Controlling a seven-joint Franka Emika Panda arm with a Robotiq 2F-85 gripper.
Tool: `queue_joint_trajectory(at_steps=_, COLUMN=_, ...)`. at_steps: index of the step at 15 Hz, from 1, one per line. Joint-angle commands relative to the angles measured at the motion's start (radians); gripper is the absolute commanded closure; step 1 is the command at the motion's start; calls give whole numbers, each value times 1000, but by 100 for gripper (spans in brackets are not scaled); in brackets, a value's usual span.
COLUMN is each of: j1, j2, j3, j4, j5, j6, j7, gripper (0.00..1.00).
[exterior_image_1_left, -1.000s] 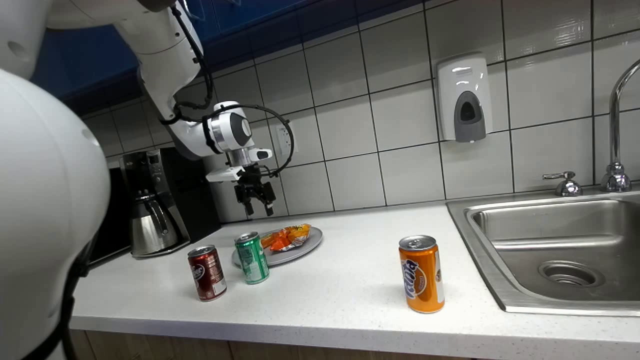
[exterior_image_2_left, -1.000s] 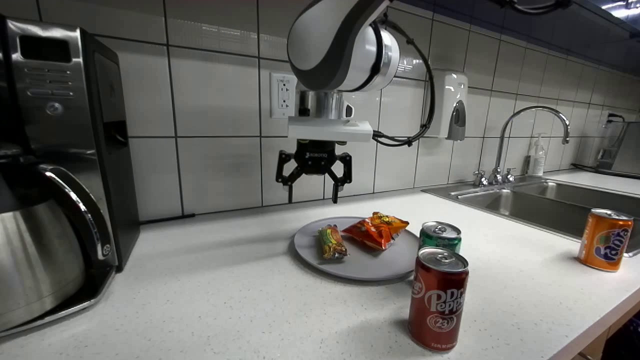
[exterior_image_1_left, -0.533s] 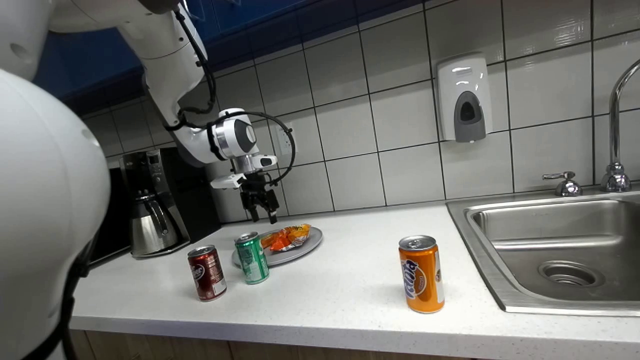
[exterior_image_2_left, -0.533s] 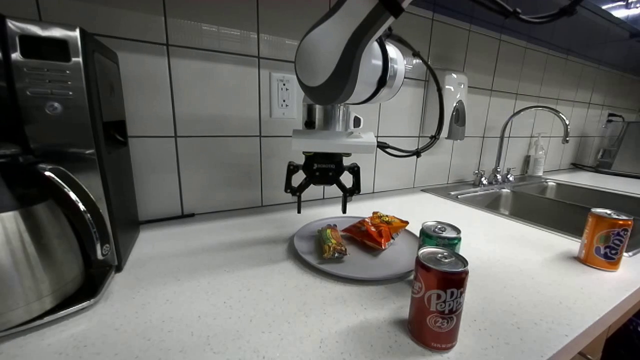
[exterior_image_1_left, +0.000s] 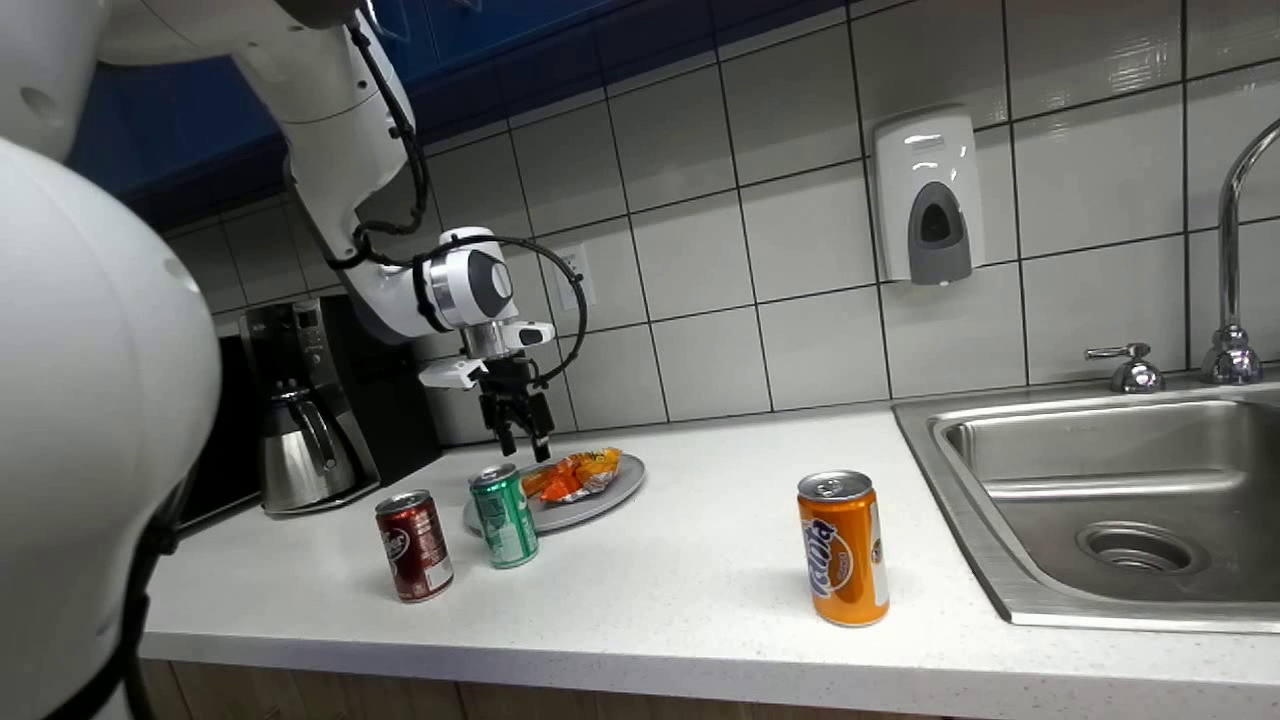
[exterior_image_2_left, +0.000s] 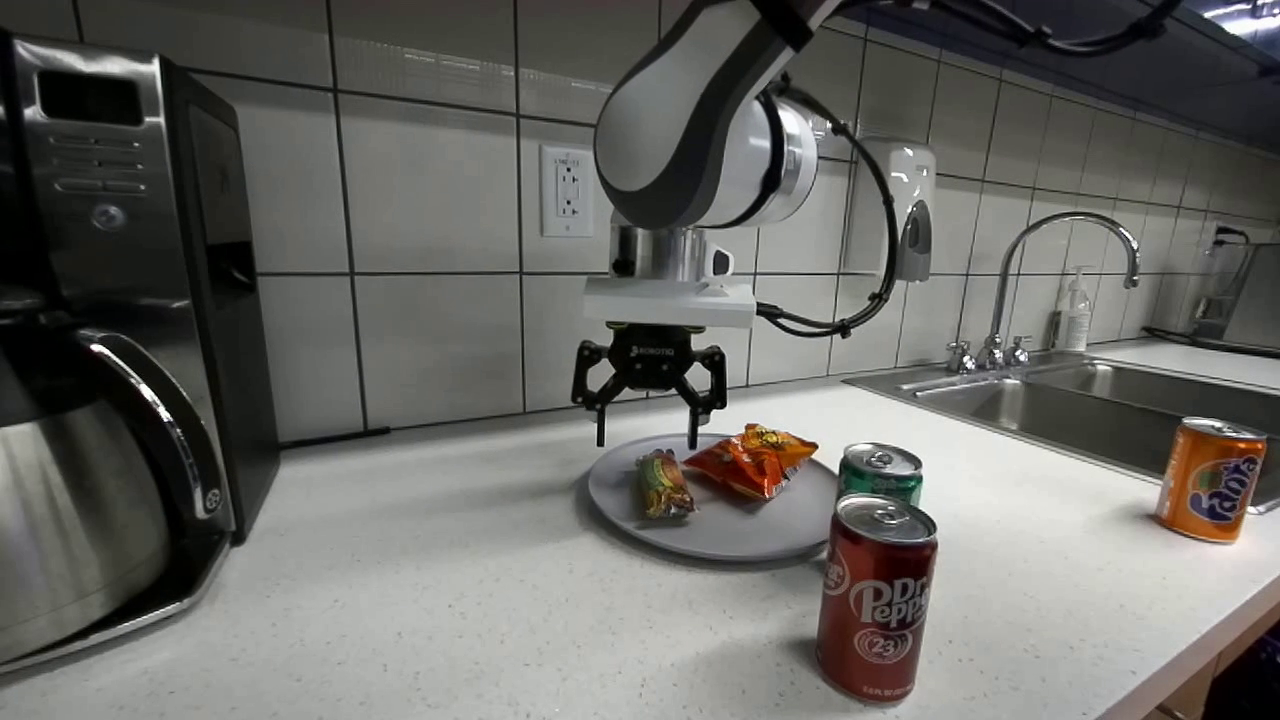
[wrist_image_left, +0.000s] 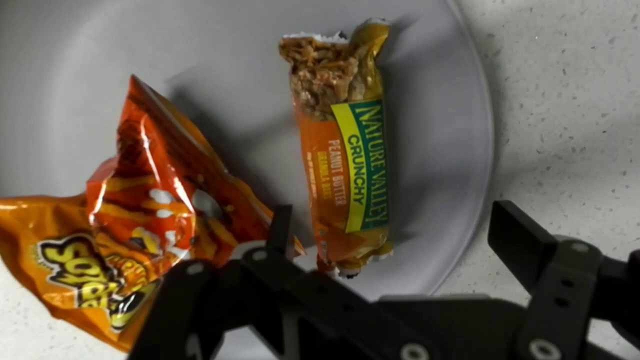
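The bar (wrist_image_left: 345, 165) should be light, stiff but crumbly and rather slippery, best gripped across its middle. Orange and brown with green and yellow print, it lies on the plate (wrist_image_left: 445, 100) near the bag (wrist_image_left: 145, 200). The fingers (wrist_image_left: 522, 245) stand wide apart above, holding nothing.

A pale-tiled, dark-grouted kitchen wall (exterior_image_1_left: 800, 220) rises behind a speckled white counter (exterior_image_1_left: 660, 590) toward blue overhead cabinets (exterior_image_1_left: 190, 130). A soap dispenser (exterior_image_1_left: 925, 180) and a power outlet (exterior_image_2_left: 567, 190) are mounted on the wall, and a chrome gooseneck faucet (exterior_image_2_left: 1075, 216) arches over a stainless-steel double sink (exterior_image_1_left: 968, 510) set into the counter. Wood-grain cabinet fronts (exterior_image_1_left: 330, 695) show beneath the counter's edge, and a bright light (exterior_image_2_left: 1245, 18) shines overhead in an exterior view.
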Motion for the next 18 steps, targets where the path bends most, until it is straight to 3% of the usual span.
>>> queue_joint_trajectory(at_steps=1, j1=-8, j2=-17, j3=9, j4=-46, j5=26, j6=47, j7=16, gripper=0)
queue_joint_trajectory(at_steps=18, j1=-34, j2=13, j3=18, j4=-44, j5=70, j6=81, j7=-26, gripper=0)
